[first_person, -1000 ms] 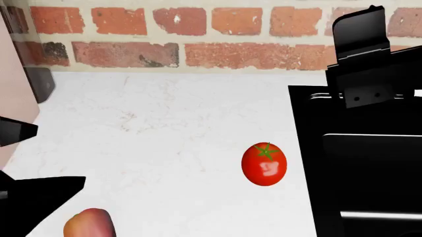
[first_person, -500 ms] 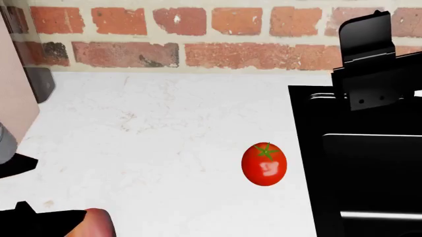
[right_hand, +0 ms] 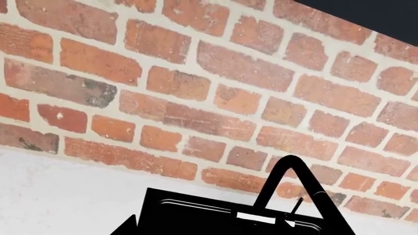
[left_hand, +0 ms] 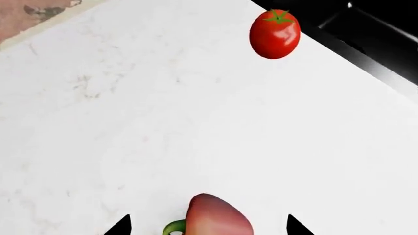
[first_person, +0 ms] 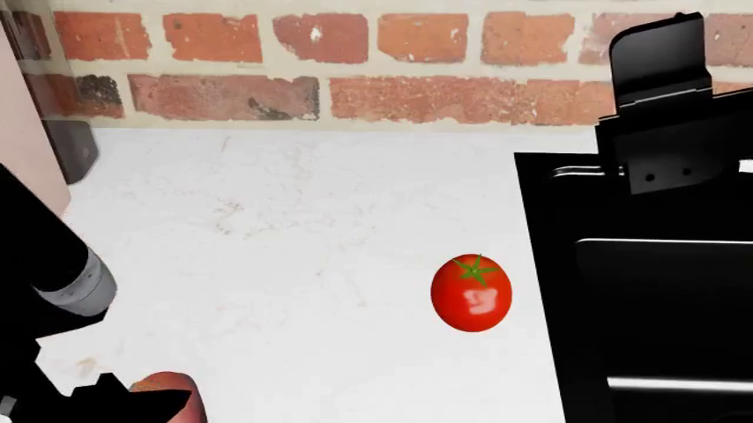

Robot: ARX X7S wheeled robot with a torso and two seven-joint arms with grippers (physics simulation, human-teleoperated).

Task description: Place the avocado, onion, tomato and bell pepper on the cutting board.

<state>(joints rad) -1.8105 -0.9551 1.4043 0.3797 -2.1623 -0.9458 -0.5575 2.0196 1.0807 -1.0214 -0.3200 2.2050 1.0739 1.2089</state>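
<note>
A glossy tomato with a green calyx sits alone on the white marbled surface, just beside the black sink at the robot's right. Near the bottom left of the head view, the pepper lies on the same surface, mostly hidden by the dark left arm above it. In the left wrist view the pepper, dull reddish with a curl of green stem, lies between the two black fingertips of the left hand; the tips stand wide apart, clear space showing on either side of the pepper, and nothing is gripped. The tomato appears well apart from it, close to the sink's edge. The right arm is raised over the sink before a red brick wall. The right wrist view faces that wall, with only a fingertip and black shapes at the frame's edge; whether the right hand is open or closed cannot be told. The avocado, onion and board are out of frame.
</note>
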